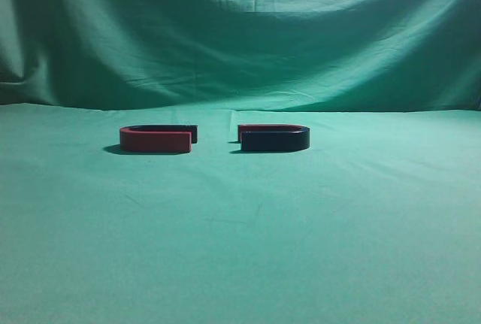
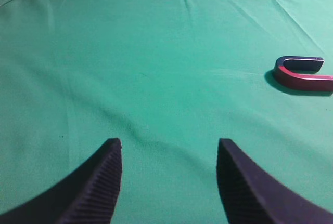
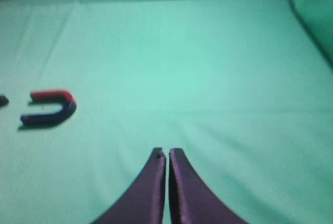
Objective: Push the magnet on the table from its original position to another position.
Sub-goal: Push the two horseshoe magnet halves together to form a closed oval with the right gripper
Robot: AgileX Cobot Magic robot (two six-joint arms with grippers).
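The right gripper (image 3: 167, 154), dark with curved fingers, hangs high over the cloth with its tips pressed together and nothing between them; the left gripper (image 2: 169, 146), ribbed on its inner pads, stands wide apart and equally empty. Ahead and to the left of the right gripper, well apart from it, lies the low U-shaped horseshoe magnet with a dark navy near arm and a red far arm (image 3: 49, 108). In the exterior view this magnet (image 1: 273, 137) sits right of centre, its open end facing a second U-shaped magnet showing a red side (image 1: 158, 138) near it. The likely trouble is that closeness: a push toward the left could let the two snap together or drive the red one off. The broad green cloth table (image 1: 240, 249) is slightly wrinkled, which might snag a sliding magnet, and a matching green backdrop (image 1: 240, 31) hangs behind.
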